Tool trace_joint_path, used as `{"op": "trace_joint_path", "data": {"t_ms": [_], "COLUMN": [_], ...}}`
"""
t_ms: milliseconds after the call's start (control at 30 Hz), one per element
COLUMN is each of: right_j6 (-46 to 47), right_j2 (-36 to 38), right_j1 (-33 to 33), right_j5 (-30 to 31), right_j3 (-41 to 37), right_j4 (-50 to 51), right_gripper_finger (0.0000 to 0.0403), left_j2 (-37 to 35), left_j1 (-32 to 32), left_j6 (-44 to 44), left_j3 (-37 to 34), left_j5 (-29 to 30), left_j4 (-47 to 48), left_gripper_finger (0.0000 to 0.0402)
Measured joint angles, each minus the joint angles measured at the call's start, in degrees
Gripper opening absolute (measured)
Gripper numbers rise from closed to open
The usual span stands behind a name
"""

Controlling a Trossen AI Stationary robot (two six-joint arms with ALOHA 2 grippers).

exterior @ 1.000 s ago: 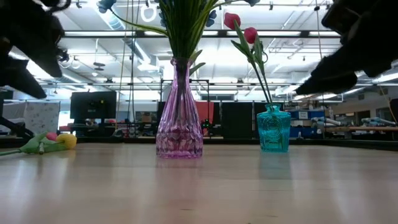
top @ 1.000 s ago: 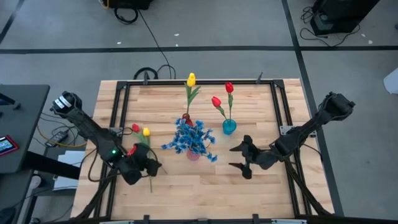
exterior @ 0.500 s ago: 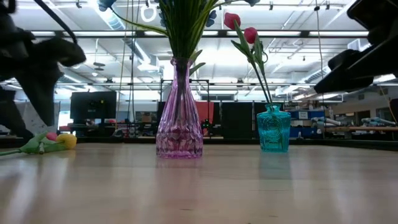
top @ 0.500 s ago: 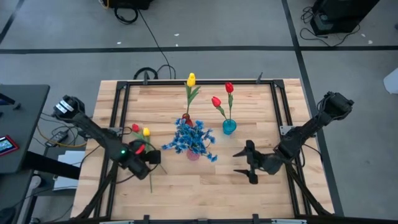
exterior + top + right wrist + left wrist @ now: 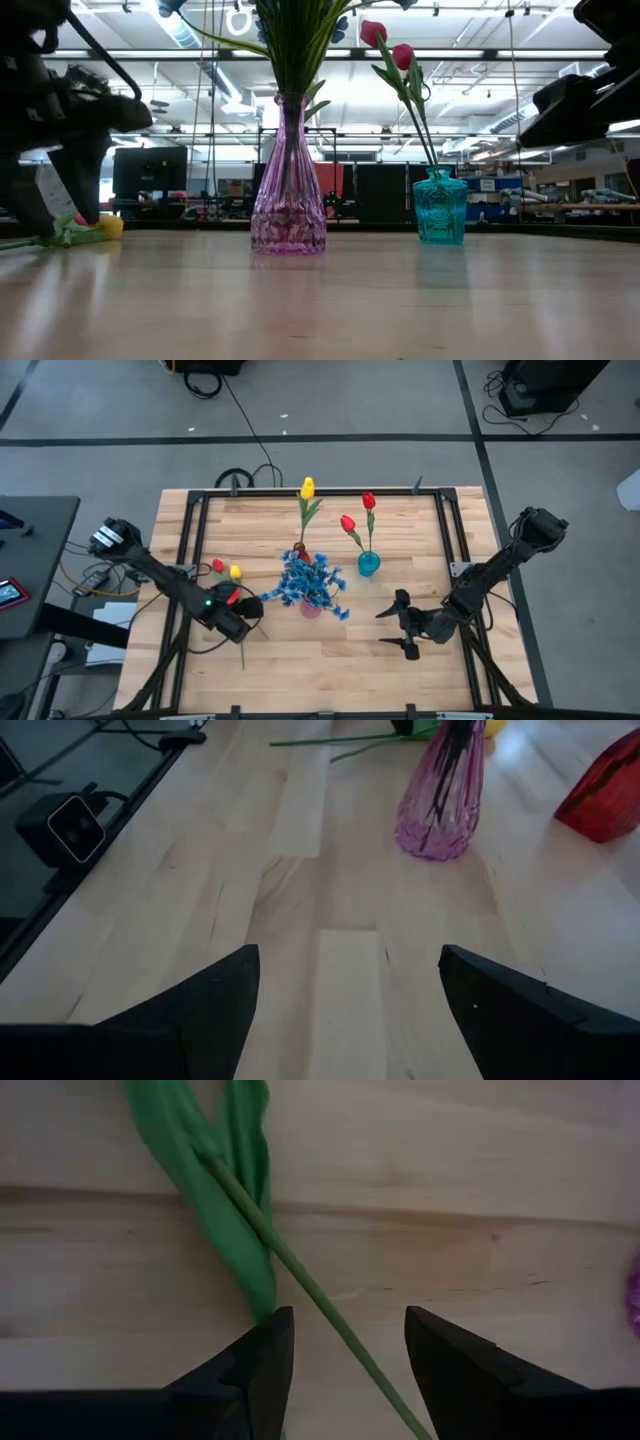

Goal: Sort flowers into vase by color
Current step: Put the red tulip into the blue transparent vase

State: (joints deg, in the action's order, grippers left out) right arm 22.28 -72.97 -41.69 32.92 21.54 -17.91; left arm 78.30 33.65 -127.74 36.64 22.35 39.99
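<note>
Two loose flowers (image 5: 228,576), one red tulip and one yellow, lie flat on the wood to the left of the pink vase (image 5: 311,606), heads side by side, stems trailing toward the table's near edge. My left claw (image 5: 243,612) is down over those stems, also left of the pink vase; through my wrist camera the fingers stand spread with a green stem (image 5: 320,1295) running between them, not yet pinched. Pink vase itself holds the blue blossoms (image 5: 305,582), full bunch. Just behind it a yellow tulip (image 5: 307,488) stands upright in a dark red vase (image 5: 299,549), mostly hidden. Right of the pink vase, the small teal vase (image 5: 368,563) carries two red tulips (image 5: 358,510). Further right again, my right claw (image 5: 404,625) hangs idle above bare wood, fingers wide, nothing in them. Judgement: sorting mostly done. Blue finished, yellow and red each one short. Left: close on a stem, lift, deliver, repeat.
</note>
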Motion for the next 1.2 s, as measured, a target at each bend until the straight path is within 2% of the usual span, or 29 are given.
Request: {"op": "trace_joint_path", "data": {"t_ms": [100, 333, 567, 667, 967, 1200], "right_j6": [0.0, 0.02, 0.02, 0.0, 0.13, 2.03], "right_j2": [0.0, -0.02, -0.02, -0.02, -0.02, -0.02], "right_j1": [-0.12, -0.24, -0.24, -0.26, -0.24, -0.26], "right_j5": [-0.77, -4.44, -3.99, -3.54, -2.79, -2.98], "right_j3": [0.0, 0.0, 0.0, 0.0, 0.0, 0.0], "right_j4": [0.02, 0.04, 0.01, 0.0, 0.0, 0.02], "right_gripper_finger": [0.032, 0.032, 0.032, 0.032, 0.032, 0.032], "left_j2": [2.25, 4.59, 5.47, 5.54, 5.77, 5.75], "left_j1": [-0.45, -1.16, -1.42, -1.4, -1.5, -1.44], "left_j6": [0.03, 0.09, 0.11, 0.1, 1.74, 4.75], "left_j3": [-0.2, -0.01, 0.09, 0.03, -0.34, -0.35], "left_j5": [-0.16, -0.16, -0.02, 0.5, 3.96, 4.63], "left_j4": [-2.77, -2.9, -1.88, -0.75, 2.71, 4.06], "left_gripper_finger": [0.0197, 0.0197, 0.0193, 0.0172, 0.0072, 0.0023]}}
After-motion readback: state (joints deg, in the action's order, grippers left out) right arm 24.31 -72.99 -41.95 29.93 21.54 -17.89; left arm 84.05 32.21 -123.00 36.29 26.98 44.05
